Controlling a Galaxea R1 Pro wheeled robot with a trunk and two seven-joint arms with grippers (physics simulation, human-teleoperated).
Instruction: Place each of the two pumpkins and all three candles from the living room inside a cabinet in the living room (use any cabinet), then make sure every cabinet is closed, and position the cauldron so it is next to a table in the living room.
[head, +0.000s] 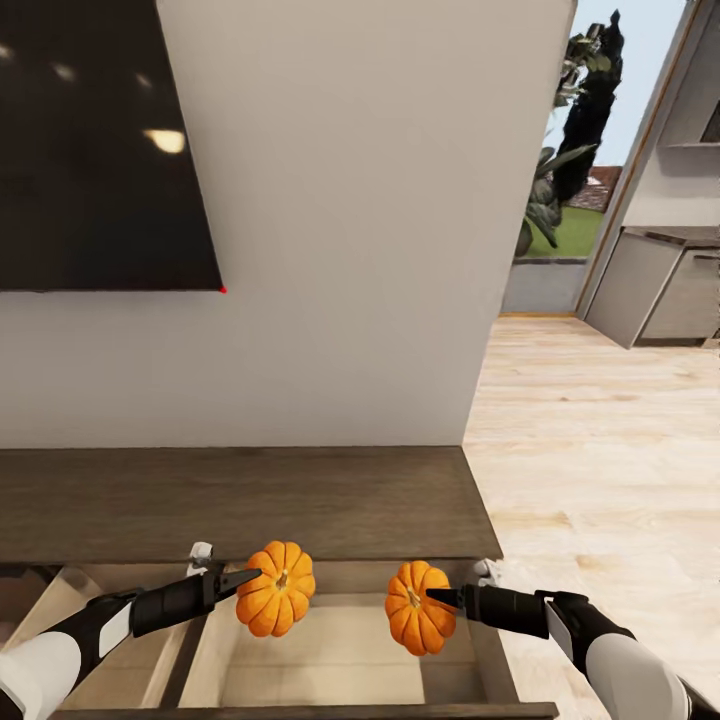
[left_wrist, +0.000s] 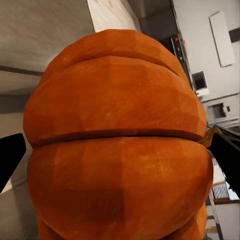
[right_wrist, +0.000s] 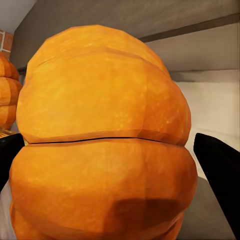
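1. Left gripper (head: 243, 580): jaws closed on a small orange ribbed pumpkin (head: 276, 588); black fingers (left_wrist: 10, 157) press its two flanks in the left wrist view.
2. Right gripper (head: 440, 597): jaws closed on a second small orange ribbed pumpkin (head: 419, 606); its black fingers (right_wrist: 217, 172) flank the fruit.
3. Below both jaws: the pulled-out pale beige drawer (head: 340, 660) of the long dark-brown wooden cabinet (head: 240, 500); both pumpkins hang above it, well apart.
4. Beyond the jaws: white wall (head: 360, 220) bearing a black television screen (head: 95, 140).
5. Outward of the right gripper: light wooden floor (head: 600, 440).
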